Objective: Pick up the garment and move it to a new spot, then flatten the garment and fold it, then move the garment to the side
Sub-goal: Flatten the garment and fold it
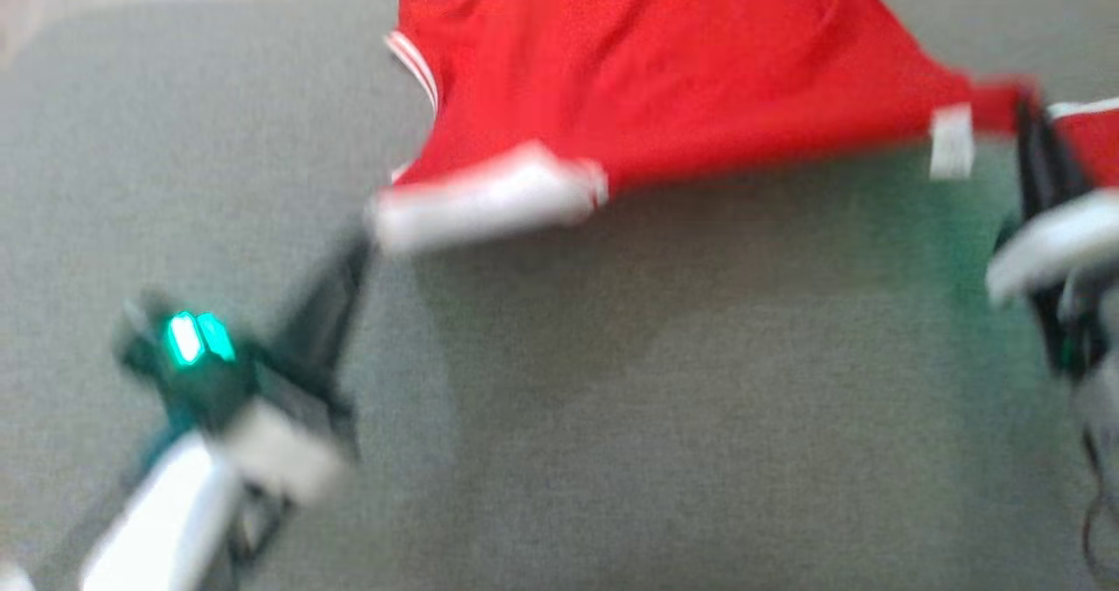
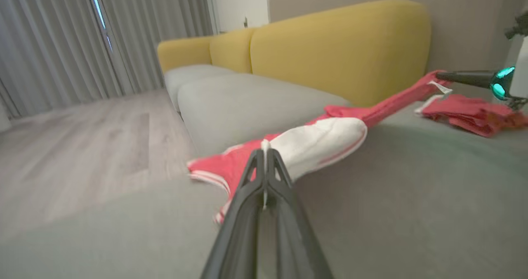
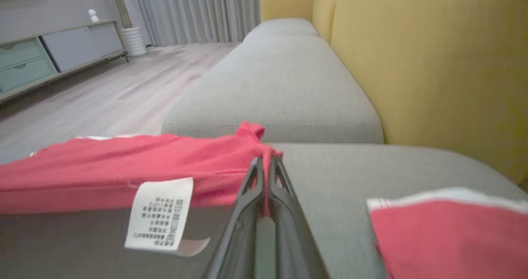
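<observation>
Both arms at the grey sofa seat. Head view blurred.

Left gripper: fingers pressed together, pinching the red garment at its broad white band.

Right gripper: fingers clamped on a bunched red corner of the same garment, with a white care label hanging just beside the grip.

Garment: near edge pulled taut between the two grippers, casting a shadow on the cushion below. The rest spreads away from the arms along the seat.

Second red piece with white edging lies on the seat just beside the right gripper — whether it is part of the same garment I cannot tell.
</observation>
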Available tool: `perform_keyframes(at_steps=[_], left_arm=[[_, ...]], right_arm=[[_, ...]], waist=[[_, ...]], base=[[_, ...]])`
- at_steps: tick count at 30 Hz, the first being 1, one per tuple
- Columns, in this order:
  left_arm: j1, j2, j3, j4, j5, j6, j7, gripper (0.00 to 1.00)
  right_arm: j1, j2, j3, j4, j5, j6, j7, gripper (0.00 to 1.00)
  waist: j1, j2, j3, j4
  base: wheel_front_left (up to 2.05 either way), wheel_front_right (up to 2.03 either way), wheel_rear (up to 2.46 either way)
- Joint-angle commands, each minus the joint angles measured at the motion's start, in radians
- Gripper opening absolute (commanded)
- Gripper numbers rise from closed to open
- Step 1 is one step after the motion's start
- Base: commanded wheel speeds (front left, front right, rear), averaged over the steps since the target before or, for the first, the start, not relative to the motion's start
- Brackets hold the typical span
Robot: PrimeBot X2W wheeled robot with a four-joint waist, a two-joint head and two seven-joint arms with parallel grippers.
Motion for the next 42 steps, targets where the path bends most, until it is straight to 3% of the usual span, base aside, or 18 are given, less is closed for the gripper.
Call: perform_keyframes(at_steps=[1,10,19,28,34,42], left_arm=[[0.012,0.042,0.033,-0.045,-0.009,0.014,-0.004,0.00],[0.340,0.034,-0.027,-0.099,-0.056,0.078,-0.001,0.00],[0.439,0.070,-0.039,-0.183,-0.078,0.106,0.046,0.00],[0.230,0.057,-0.026,-0.166,-0.039,0.079,0.069,0.00],[-0.014,0.023,-0.033,-0.080,0.030,0.045,0.062,0.00],[-0.206,-0.017,-0.040,0.054,0.075,0.026,0.035,0.00]], right_arm=[[0.044,-0.031,0.001,-0.038,0.011,-0.002,-0.016,0.00],[0.387,-0.027,-0.086,-0.188,0.014,-0.002,-0.021,0.00],[0.624,0.009,-0.230,-0.414,-0.044,-0.002,0.047,0.00],[0.565,0.076,-0.325,-0.542,-0.121,-0.002,0.171,0.00],[0.412,0.088,-0.320,-0.501,-0.152,-0.002,0.208,0.00],[0.259,0.100,-0.287,-0.390,-0.181,-0.002,0.205,0.00]], waist=[[0.0004,-0.0001,-0.046,-0.009],[0.0004,-0.0001,-0.104,-0.027],[0.0004,-0.0001,-0.112,-0.033],[0.0004,-0.0001,-0.044,-0.023],[0.0004,-0.0001,0.035,-0.009],[0.0004,-0.0001,0.099,-0.014]], base=[[0.00,0.00,0.00],[0.00,0.00,0.00],[0.00,0.00,0.00],[0.00,0.00,0.00],[0.00,0.00,0.00],[0.00,0.00,0.00]])
